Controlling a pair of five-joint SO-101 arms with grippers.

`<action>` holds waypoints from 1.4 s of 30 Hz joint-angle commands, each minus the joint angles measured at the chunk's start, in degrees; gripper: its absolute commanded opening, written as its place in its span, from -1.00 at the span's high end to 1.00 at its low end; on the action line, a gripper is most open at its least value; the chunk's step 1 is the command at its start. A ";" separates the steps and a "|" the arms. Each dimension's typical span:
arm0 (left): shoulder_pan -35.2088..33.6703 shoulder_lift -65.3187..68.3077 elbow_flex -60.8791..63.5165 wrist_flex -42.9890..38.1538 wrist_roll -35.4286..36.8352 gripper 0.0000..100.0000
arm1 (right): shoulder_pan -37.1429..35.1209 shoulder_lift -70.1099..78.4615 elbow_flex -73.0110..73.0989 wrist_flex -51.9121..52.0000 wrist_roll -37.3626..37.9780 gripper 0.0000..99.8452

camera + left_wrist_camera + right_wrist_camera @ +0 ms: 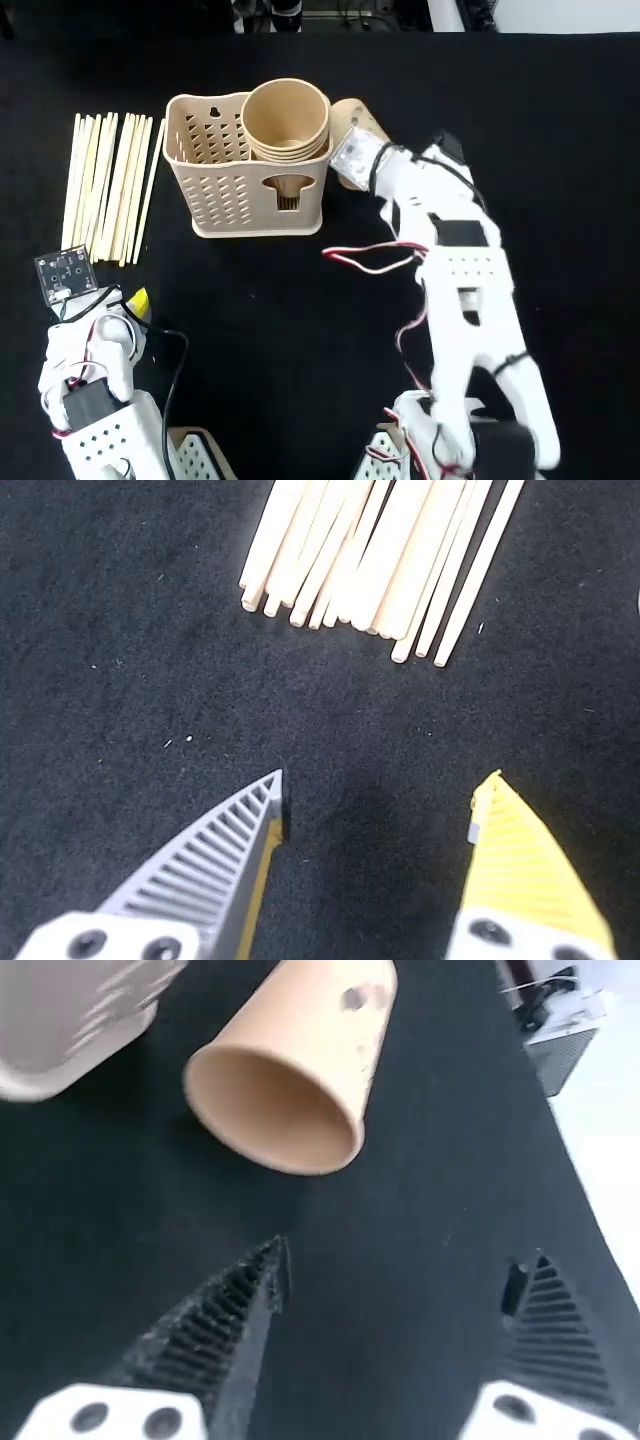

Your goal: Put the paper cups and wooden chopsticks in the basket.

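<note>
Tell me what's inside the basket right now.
A nested stack of paper cups stands upright in the basket, at its right end in the high view. The stack covers the floor beneath it, so anything underneath is hidden.

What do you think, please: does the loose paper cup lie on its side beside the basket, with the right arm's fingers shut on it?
Not quite: the right wrist view shows the right arm's fingers open and clear of the paper cup. The cup does lie on its side beside the basket.
</note>
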 commanded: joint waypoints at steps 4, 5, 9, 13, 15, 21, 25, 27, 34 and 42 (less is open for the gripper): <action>0.48 -0.35 1.01 -0.18 -0.35 0.41 | -1.23 9.80 -2.51 -12.13 -5.89 0.32; 0.48 -0.35 1.01 -0.18 -0.35 0.41 | -1.41 11.74 -3.47 -13.01 -6.77 0.33; 0.57 -0.35 1.01 -0.18 -0.35 0.41 | -1.93 19.91 -8.48 -13.98 -8.26 0.35; 0.57 -0.35 1.01 -0.26 -0.35 0.41 | -1.93 26.77 -13.41 -14.07 -8.70 0.36; 0.57 -0.35 1.01 -0.26 -0.35 0.41 | -1.85 28.62 -15.43 -15.30 -11.34 0.36; 0.57 -0.35 1.01 -0.26 -0.35 0.41 | -1.76 29.58 -15.78 -19.69 -16.00 0.86; 0.57 -0.35 1.01 -0.26 -0.35 0.41 | -1.76 29.32 -15.87 -19.69 -18.11 0.93; 0.57 -0.35 1.01 -0.26 -0.35 0.41 | -1.67 29.23 -15.69 -19.34 -18.46 0.98; 0.57 -0.35 1.01 -0.26 -0.35 0.41 | 0.53 28.09 -14.46 -16.79 -18.46 0.98; 0.57 -0.35 1.01 -0.26 -0.35 0.41 | 2.46 10.68 -4.18 -14.68 -22.15 0.98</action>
